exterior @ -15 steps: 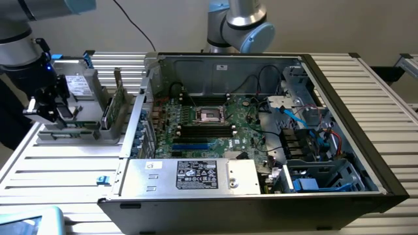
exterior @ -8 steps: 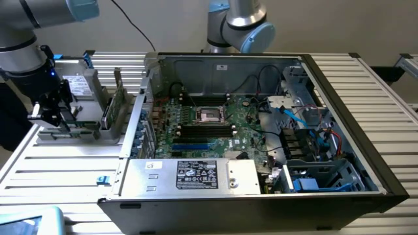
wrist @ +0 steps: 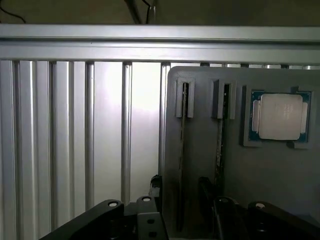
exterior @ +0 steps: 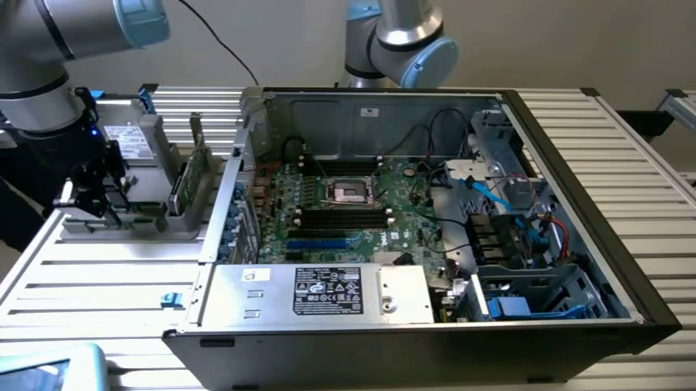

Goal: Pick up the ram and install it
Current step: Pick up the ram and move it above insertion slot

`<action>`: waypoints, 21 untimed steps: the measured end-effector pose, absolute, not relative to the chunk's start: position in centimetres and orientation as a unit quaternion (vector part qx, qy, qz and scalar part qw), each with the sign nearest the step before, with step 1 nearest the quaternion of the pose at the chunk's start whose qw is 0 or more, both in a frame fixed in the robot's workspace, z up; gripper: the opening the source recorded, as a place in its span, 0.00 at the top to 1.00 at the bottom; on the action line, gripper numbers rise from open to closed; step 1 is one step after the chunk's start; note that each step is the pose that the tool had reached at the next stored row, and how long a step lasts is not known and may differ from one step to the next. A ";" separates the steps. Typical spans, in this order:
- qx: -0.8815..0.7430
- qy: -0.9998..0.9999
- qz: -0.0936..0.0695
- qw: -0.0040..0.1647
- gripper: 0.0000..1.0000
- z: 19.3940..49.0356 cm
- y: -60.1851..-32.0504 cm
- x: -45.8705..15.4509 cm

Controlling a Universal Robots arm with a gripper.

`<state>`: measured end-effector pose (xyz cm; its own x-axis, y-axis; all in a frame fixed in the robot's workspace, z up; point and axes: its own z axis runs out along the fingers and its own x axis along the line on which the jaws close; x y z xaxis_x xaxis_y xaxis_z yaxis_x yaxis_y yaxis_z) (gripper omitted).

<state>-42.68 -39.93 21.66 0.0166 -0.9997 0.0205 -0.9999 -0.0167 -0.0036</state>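
Observation:
Two ram sticks stand on edge in slots of a grey holder (wrist: 260,180). In the wrist view they show as thin dark lines: one ram (wrist: 183,150) and a second stick (wrist: 220,145). In the exterior view the green ram (exterior: 192,183) stands low at the front of the holder. My gripper (exterior: 93,204) hangs over the holder (exterior: 130,224), right over the sticks. In the wrist view the gripper (wrist: 180,195) is open, and its dark fingers (wrist: 156,184) frame the near end of the first stick without holding anything.
A square silver processor chip (wrist: 279,116) lies in the holder beside the sticks. The open computer case (exterior: 588,244) holds the motherboard with black memory slots (exterior: 342,216). A grey drive (exterior: 136,142) stands behind the holder. A second arm (exterior: 397,41) rises behind the case.

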 end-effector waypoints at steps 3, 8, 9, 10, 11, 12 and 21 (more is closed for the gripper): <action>0.713 -0.701 0.013 0.011 0.57 21.4 -39.8 -42.7; 0.713 -0.701 0.015 0.009 0.57 21.2 -39.7 -42.7; 0.713 -0.701 0.013 0.007 0.57 21.2 -39.8 -42.7; 0.713 -0.701 0.011 0.005 0.57 21.2 -39.8 -42.7; 0.713 -0.701 0.010 0.004 0.57 21.1 -39.8 -42.8; 0.713 -0.701 0.009 0.003 0.57 21.0 -39.8 -42.8; 0.711 -0.703 0.008 0.002 0.57 19.7 -39.8 -42.8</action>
<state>-42.80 -39.81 19.74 0.0124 -0.9998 0.0147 -0.9999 -0.0125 -0.0085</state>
